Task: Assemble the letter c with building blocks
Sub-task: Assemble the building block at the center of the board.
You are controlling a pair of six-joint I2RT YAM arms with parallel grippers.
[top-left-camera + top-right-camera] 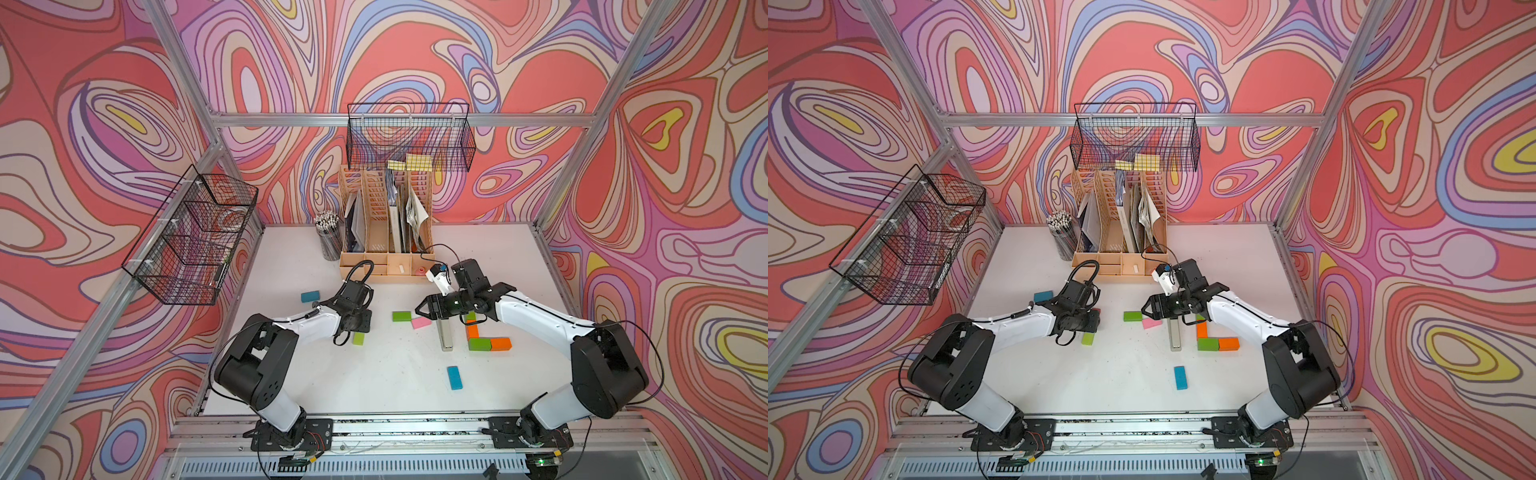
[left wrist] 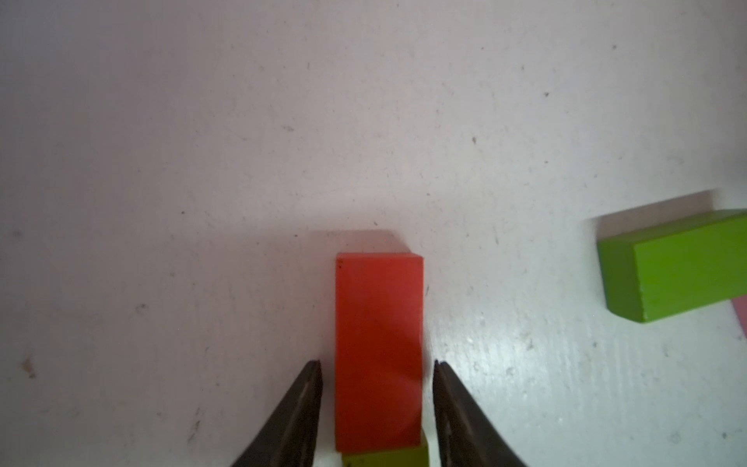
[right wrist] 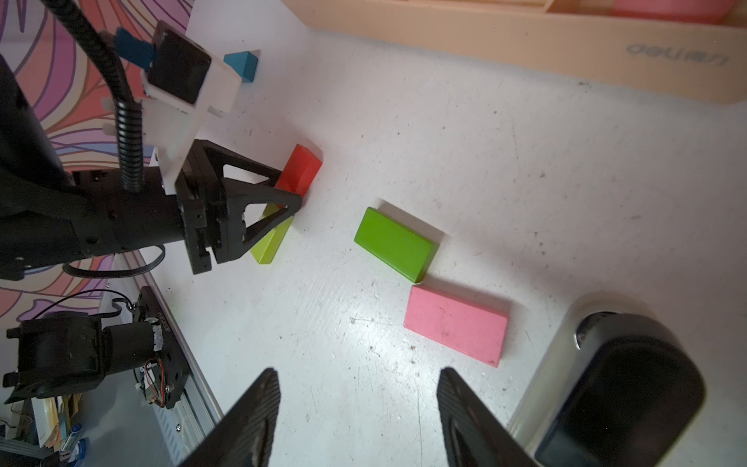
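L gripper [image 2: 378, 364] sits low over the table [image 1: 374, 386], jaws parted and straddling the red block [image 2: 378, 323] w/ a thin gap each side. It's not clamped and holds nothing. The block lies w/ its long axis running out past the fingertips. Its rear end meets the lime block [image 1: 358, 338] under the wrist; on top of it or just butted, can't tell. Ahead of the red block is bare table w/ lots of room. All this is well apart from the stapler [image 1: 445, 332], on the L arm's side of it.

R gripper [image 3: 357, 380] hangs just beside the stapler on that same side, jaws wide and empty, bare surface under them. Pink block [image 3: 454, 323] lies just beside the stapler, near one fingertip. Green block [image 3: 394, 242] sits corner to corner w/ it, touching or nearly, a bit further from the stapler. An open lane runs btw green block and L gripper.

On the stapler's other side, near it, is the letter c [image 1: 478, 344], part-built: orange, green, orange bricks in an L, one end hidden by the R arm. Far blue block [image 1: 310, 296] lies beyond the L gripper, well apart from the stapler. Near blue block [image 1: 454, 377] lies off the stapler's end, toward the arm bases.
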